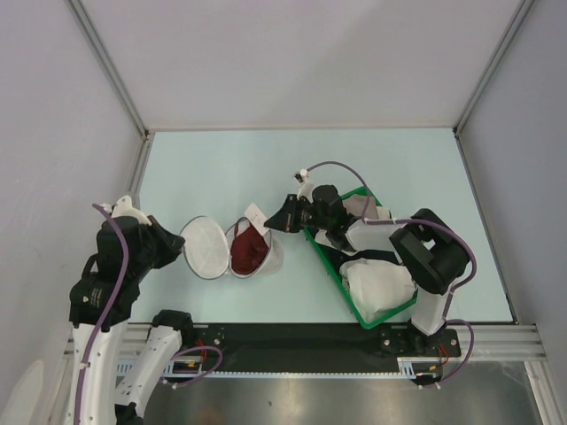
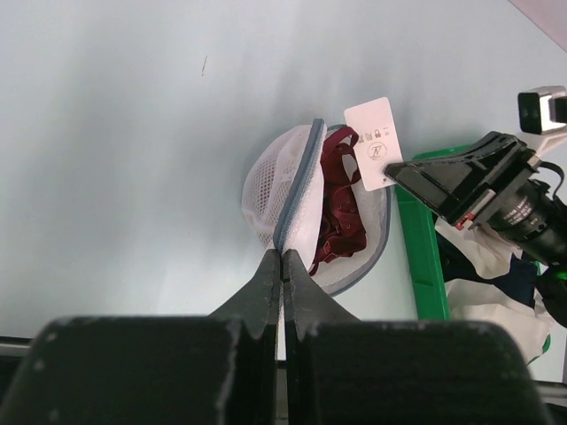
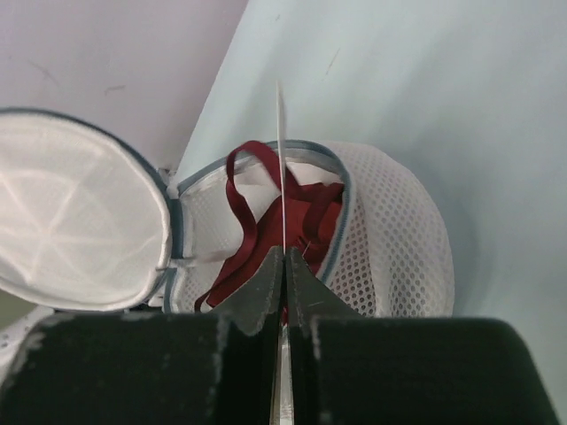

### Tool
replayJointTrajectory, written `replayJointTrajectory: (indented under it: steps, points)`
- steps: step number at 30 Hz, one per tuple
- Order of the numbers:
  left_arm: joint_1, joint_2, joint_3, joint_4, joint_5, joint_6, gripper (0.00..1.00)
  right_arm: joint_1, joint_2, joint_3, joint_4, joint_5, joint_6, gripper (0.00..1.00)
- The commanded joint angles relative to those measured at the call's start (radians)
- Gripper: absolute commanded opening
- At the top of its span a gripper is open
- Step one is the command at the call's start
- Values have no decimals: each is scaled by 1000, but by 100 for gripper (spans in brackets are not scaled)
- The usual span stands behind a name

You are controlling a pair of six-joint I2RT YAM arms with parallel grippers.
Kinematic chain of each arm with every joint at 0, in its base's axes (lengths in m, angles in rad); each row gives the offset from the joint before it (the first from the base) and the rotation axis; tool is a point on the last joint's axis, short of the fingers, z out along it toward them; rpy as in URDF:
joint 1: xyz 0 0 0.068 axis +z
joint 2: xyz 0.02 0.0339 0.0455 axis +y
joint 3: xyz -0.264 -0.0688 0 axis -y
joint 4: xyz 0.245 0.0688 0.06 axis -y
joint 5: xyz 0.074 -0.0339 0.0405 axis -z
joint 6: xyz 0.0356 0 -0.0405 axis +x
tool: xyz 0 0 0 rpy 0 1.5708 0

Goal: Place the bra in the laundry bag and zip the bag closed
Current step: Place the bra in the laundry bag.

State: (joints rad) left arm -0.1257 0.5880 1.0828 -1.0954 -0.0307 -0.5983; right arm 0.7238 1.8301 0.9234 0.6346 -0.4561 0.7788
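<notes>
The laundry bag (image 1: 205, 248) lies open on the table, its two white mesh halves side by side. The maroon bra (image 1: 252, 251) sits bunched in the right half. My left gripper (image 1: 183, 251) is shut on the rim of the left half; in the left wrist view its fingertips (image 2: 283, 254) pinch the dark zipper edge of the laundry bag (image 2: 292, 181). My right gripper (image 1: 276, 221) is shut on the bra's white tag (image 1: 257, 214). In the right wrist view the tag (image 3: 282, 168) rises edge-on from the shut jaws, above the bra (image 3: 297, 221) in the mesh half (image 3: 390, 243).
A green plastic basket (image 1: 324, 261) with white and navy garments (image 1: 376, 283) stands right of the bag, under the right arm. The bag's open lid (image 3: 71, 221) lies at the left of the right wrist view. Grey walls enclose the table on three sides.
</notes>
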Motion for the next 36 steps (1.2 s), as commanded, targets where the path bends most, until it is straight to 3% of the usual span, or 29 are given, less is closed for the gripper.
replayJointTrajectory:
  steps: [1, 5, 13, 19, 23, 26, 27, 29, 31, 36]
  points:
    - [6, 26, 6, 43, -5, 29, 0, 11, -80, -12, 31, -53, -180, 5]
    - [6, 30, -14, 61, -8, 31, 0, 16, -75, 8, -27, -113, -254, 7]
    - [6, 47, -4, 65, -38, 52, 0, 22, -71, 11, -24, -231, -352, 0]
    - [6, 79, 20, 68, -71, 75, 0, 35, -46, 78, -157, -389, -479, 1]
    - [6, 95, 31, 78, -64, 84, 0, 58, -5, 194, -413, -406, -611, 9]
    - [6, 95, 34, 78, -66, 86, 0, 77, 17, 255, -545, -334, -664, 24]
    - [6, 95, 37, 77, -67, 84, 0, 77, 20, 262, -562, -317, -658, 27]
    - [6, 85, 37, 77, -80, 84, 0, 78, 14, 267, -582, -230, -618, 47]
    - [6, 85, 40, 71, -92, 88, 0, 80, -20, 255, -569, -160, -578, 60]
    - [6, 82, 43, 68, -95, 89, 0, 86, -110, 291, -666, -41, -497, 71]
